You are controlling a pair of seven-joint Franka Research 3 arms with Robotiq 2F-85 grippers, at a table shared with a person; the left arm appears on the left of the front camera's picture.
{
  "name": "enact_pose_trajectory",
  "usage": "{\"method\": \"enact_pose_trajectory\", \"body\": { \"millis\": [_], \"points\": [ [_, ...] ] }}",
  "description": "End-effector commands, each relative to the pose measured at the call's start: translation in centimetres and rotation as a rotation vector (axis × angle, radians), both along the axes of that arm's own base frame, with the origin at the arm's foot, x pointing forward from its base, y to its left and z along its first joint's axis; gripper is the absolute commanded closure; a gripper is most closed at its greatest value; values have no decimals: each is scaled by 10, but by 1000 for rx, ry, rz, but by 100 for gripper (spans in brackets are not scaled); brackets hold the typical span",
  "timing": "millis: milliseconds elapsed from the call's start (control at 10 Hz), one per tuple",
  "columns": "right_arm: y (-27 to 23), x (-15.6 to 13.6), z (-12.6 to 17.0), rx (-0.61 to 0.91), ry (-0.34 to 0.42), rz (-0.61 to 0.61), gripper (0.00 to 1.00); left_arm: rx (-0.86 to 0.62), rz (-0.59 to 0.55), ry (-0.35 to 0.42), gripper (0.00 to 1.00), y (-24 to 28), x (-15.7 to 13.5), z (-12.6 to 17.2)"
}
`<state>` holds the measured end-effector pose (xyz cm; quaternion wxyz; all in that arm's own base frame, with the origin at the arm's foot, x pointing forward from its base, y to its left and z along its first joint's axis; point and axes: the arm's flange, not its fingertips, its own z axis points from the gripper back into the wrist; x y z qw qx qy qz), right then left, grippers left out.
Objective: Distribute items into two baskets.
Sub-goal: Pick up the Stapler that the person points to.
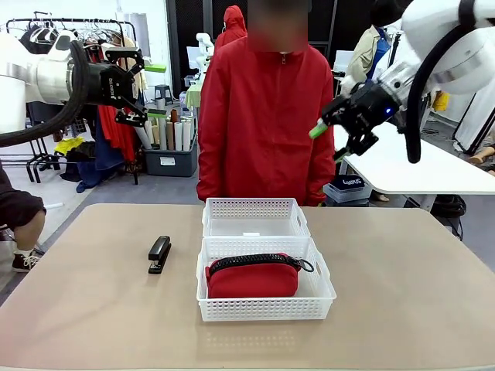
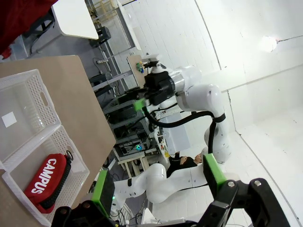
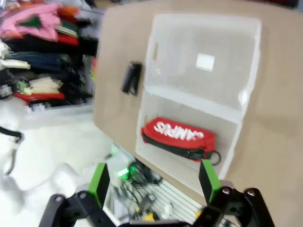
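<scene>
Two white lattice baskets stand end to end at the table's middle. The nearer basket (image 1: pixel 267 308) holds the red pouch (image 1: pixel 251 278), its black zipper up. Only a small white label lies in the farther basket (image 1: pixel 255 224). The small black stapler (image 1: pixel 159 254) lies on the table left of the baskets. My left gripper (image 1: pixel 156 91) hangs open and empty high at the left. High at the right, my right gripper (image 1: pixel 329 144) is open and empty too. The right wrist view looks down past its own gripper (image 3: pixel 154 179) on the pouch (image 3: pixel 177 135), stapler (image 3: pixel 131 77) and empty basket (image 3: pixel 163 52). In the left wrist view the open left gripper (image 2: pixel 158 182) is to the right of the pouch (image 2: pixel 49 182).
A person in a red jacket (image 1: pixel 263 116) stands at the far edge just behind the baskets, arms down. Bare tabletop (image 1: pixel 402 286) stretches to the right of the baskets and along the front. Clothes racks and other tables stand farther back.
</scene>
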<state>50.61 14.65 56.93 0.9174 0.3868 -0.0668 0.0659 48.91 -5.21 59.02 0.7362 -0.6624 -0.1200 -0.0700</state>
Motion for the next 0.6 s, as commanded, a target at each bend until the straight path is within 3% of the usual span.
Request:
{"method": "enact_pose_trajectory", "body": {
  "millis": [0,300,500],
  "points": [
    [-19,-12,16,116,-61,-125,0,-2,-3,-5,0,0,-1,3],
    [-53,-14,35,250,-145,-181,0,-2,-3,-5,0,0,-1,3],
    [-72,-10,33,366,-118,-195,0,-2,-3,-5,0,0,-1,3]
  ]
}}
